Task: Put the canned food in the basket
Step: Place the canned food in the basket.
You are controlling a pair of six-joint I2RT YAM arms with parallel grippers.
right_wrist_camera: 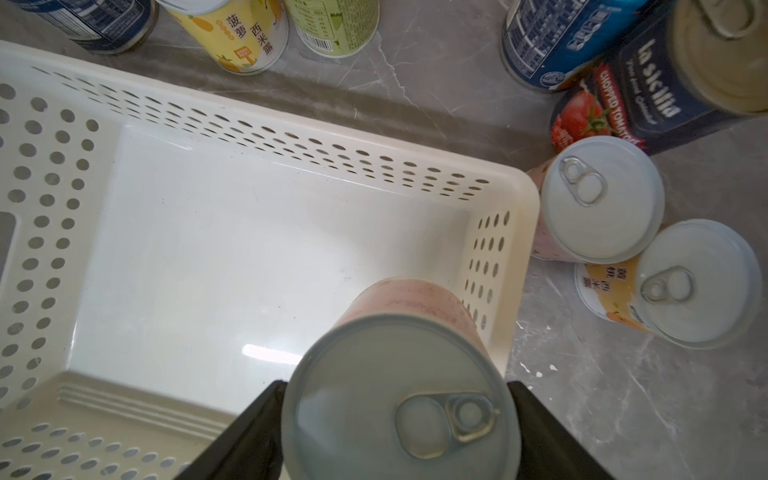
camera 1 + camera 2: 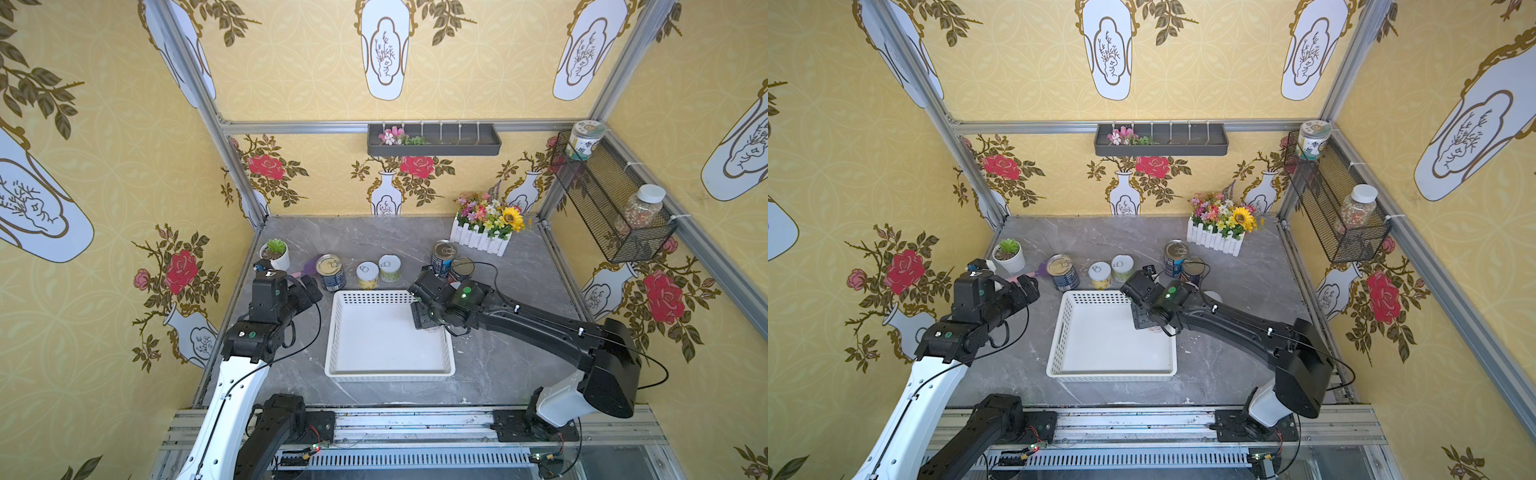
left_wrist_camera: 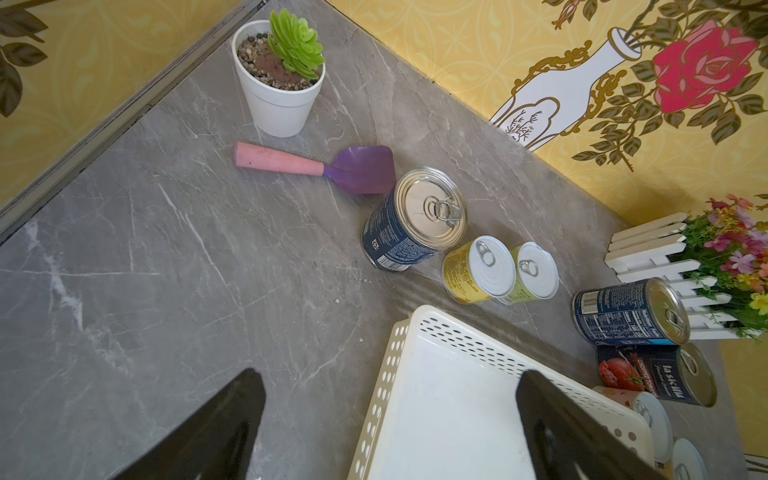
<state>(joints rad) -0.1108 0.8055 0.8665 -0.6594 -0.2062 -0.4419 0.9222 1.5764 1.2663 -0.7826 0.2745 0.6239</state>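
Zero cans lie in the basket so far; its white floor shows bare in both top views.

One short pink-labelled can is clamped in the right gripper, a black finger pressed on each side of it just below the lid. We place it inside the basket's outline, close to the far right corner. We cannot tell whether its base touches the floor.

Its long axis runs vertical: pull-tab lid up toward the wrist camera, base down toward the basket floor.

Seven cans stand outside on the tabletop, all upright with tabs up:
- beyond the far rim, tall blue can, yellow can, green can
- off the far right corner, second blue can and tomato can, touching or nearly so
- just beside the right wall, second pink can and orange-labelled can

The left gripper hangs spread wide and empty near the basket's far left corner.

We judge the task barely begun: first drop pending, seven more to fetch.
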